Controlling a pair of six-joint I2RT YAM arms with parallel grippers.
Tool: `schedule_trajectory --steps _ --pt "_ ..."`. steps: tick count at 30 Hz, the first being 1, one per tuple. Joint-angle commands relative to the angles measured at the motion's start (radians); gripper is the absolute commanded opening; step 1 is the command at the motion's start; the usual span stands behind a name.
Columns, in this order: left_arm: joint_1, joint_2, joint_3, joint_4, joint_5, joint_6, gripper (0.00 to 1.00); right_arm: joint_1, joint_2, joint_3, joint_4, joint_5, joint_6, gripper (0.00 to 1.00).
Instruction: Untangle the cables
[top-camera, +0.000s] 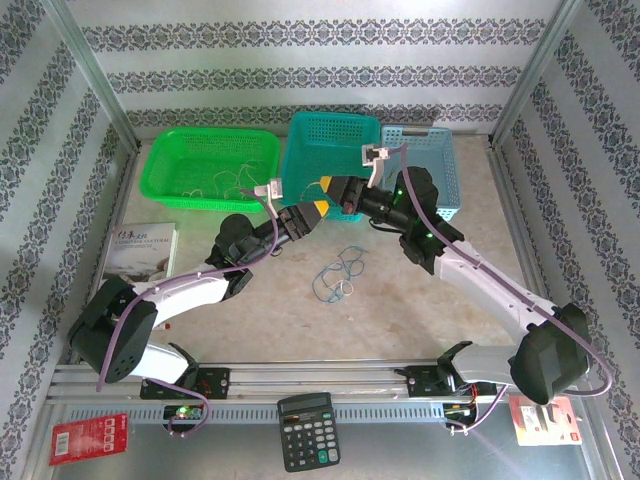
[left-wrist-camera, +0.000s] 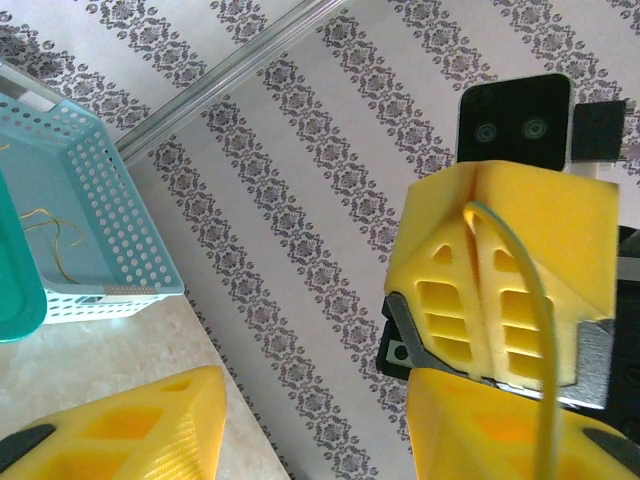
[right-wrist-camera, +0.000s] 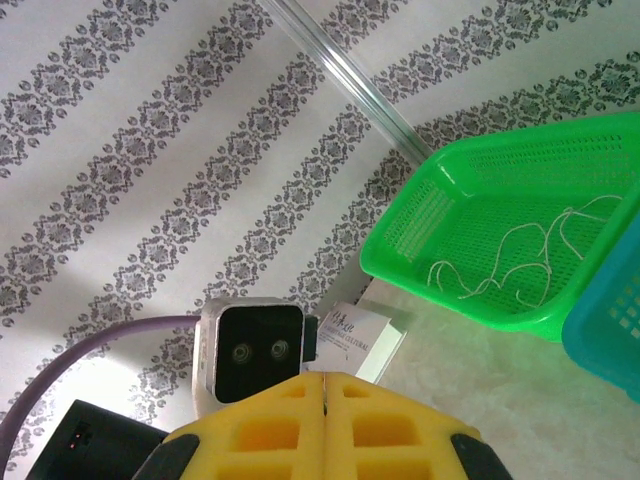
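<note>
Jaws of left gripper (top-camera: 319, 210) are seen open. Jaws of right gripper (top-camera: 328, 186) are closed on a yellow cable (left-wrist-camera: 544, 330), raised above the desk (top-camera: 400, 320). The blue cables (top-camera: 340, 274) are seen lying on the desk, at 6 o'clock of both grippers.

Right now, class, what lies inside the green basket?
Thin whitish wires lie loose on the floor of the green basket. The teal basket covers one corner, so anything there is hidden.
</note>
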Motion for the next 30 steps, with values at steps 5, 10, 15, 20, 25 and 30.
schedule_trajectory --steps 5,10,15,20,25,30 --pt "-0.008 0.047 -0.008 0.048 0.018 0.034 0.42 0.02 -0.003 0.09 0.012 -0.016 -0.006 0.0" --pt "-0.009 0.071 -0.02 0.072 0.018 0.032 0.35 0.023 -0.01 0.113 0.009 -0.008 -0.004 0.0" --pt "-0.008 0.096 -0.03 0.099 0.018 0.021 0.35 0.024 -0.016 0.126 0.012 -0.002 0.0 0.0" --pt "-0.008 0.118 -0.024 0.116 0.021 0.009 0.35 0.03 -0.02 0.137 0.014 0.004 0.001 0.0" --pt "-0.01 0.125 -0.023 0.129 0.023 0.005 0.36 0.037 -0.024 0.136 0.015 0.01 -0.002 0.0" --pt "-0.01 0.11 -0.059 0.139 0.014 0.015 0.4 0.032 -0.03 0.136 0.014 0.021 -0.009 0.0"
